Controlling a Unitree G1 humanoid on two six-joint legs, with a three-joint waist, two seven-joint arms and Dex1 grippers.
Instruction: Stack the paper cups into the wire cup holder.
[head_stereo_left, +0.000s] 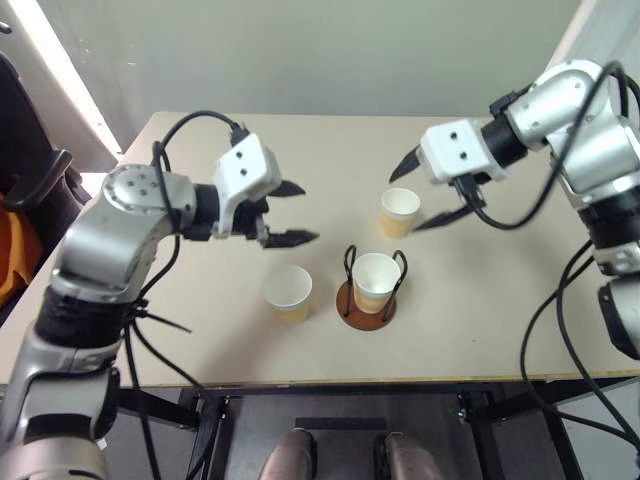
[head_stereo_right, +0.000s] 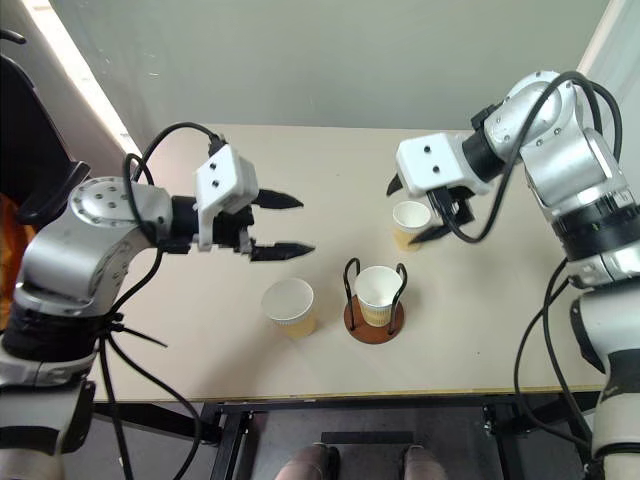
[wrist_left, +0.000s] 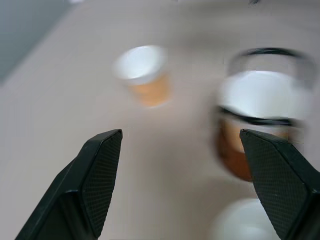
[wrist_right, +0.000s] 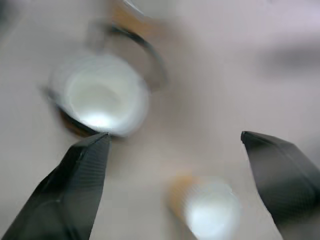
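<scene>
The wire cup holder (head_stereo_left: 366, 306) stands on its reddish-brown base near the table's middle front, with one paper cup (head_stereo_left: 376, 281) upright inside it. A second paper cup (head_stereo_left: 289, 293) stands upright on the table just left of the holder. A third paper cup (head_stereo_left: 400, 212) stands upright behind the holder, slightly to its right. My right gripper (head_stereo_left: 404, 204) hangs open over this third cup, one finger on each side and neither touching it. My left gripper (head_stereo_left: 311, 212) is open and empty, hovering above the table behind the left cup and pointing toward the holder.
The tan table (head_stereo_left: 200, 330) has its front edge a short way in front of the cups and holder. A dark chair with an orange patch (head_stereo_left: 25, 215) stands beside the table's left edge. A grey wall rises past the far edge.
</scene>
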